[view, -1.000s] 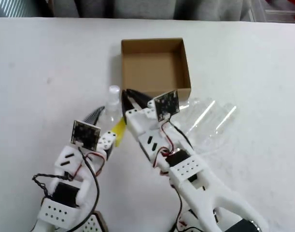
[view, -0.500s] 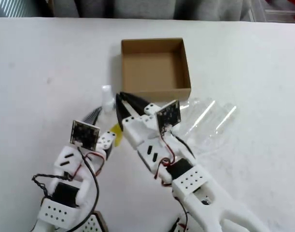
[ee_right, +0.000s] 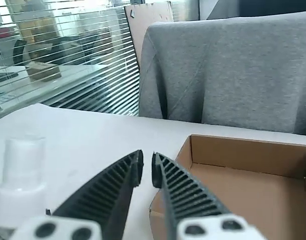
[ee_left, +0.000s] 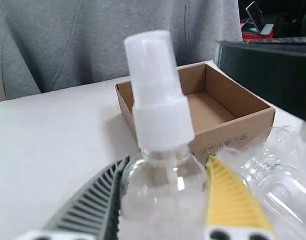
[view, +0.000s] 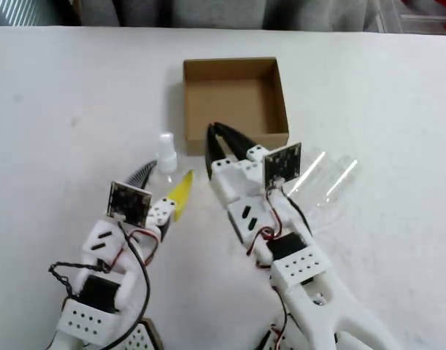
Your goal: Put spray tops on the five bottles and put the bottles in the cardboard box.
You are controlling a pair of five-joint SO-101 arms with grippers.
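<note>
**Operator:** Report the left arm.

**Technician:** The left gripper [view: 171,169] has its grey and yellow fingers clamped on the body of one spray bottle [view: 166,154]. The bottle is held upright above the desk [view: 77,87], just beside the near left corner of the cardboard box [view: 233,64] and outside it. Its spray top [ee_left: 155,95] is seated on the neck. The grip sits high on the body. In my judgement this leaves the top free and keeps the bottle steady for a lift.

**Operator:** And the box?

**Technician:** It stands open side up and its visible floor is bare. No bottle is packed yet.

**Operator:** The right arm?

**Technician:** The right gripper [view: 217,131] has its black fingers almost together, with a thin gap at the tips, and holds nothing. The tips lie over the box's near wall, apart from the bottle. The left arm's route to the box therefore looks partly open.

**Operator:** Remaining stock?

**Technician:** The uncapped bottles [view: 321,182] lie on their sides on the desk, to the right of the right arm and near the box's near right corner. They likely need tops first.
</note>
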